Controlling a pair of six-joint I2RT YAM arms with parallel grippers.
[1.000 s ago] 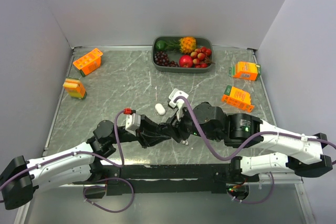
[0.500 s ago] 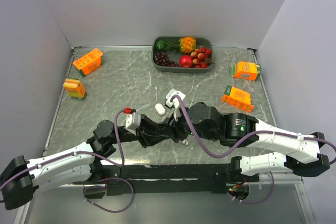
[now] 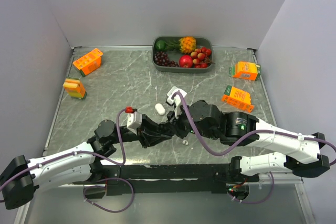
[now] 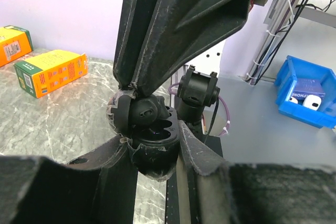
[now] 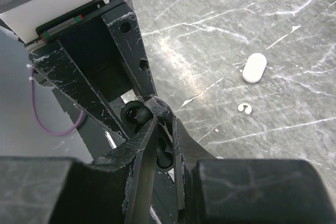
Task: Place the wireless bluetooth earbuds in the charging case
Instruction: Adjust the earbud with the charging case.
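While your left gripper (image 4: 152,155) clamps the open black charging case (image 4: 151,129) well above the table (image 3: 115,82), your right gripper (image 5: 159,110) has its fingers nearly together at the lid. You cannot tell whether they pinch anything. A tiny white earbud (image 3: 184,142) lies beside them.

The charging case (image 4: 155,158) sits in the left hand (image 4: 153,136), fruit tray (image 3: 155,59) behind.

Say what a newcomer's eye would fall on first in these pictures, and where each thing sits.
At the middle of the table, the left gripper clamps an open black charging case and the right gripper points its tips at it. Along the back edge sits a tray of bright fruit, with orange cartons at the left and right sides.
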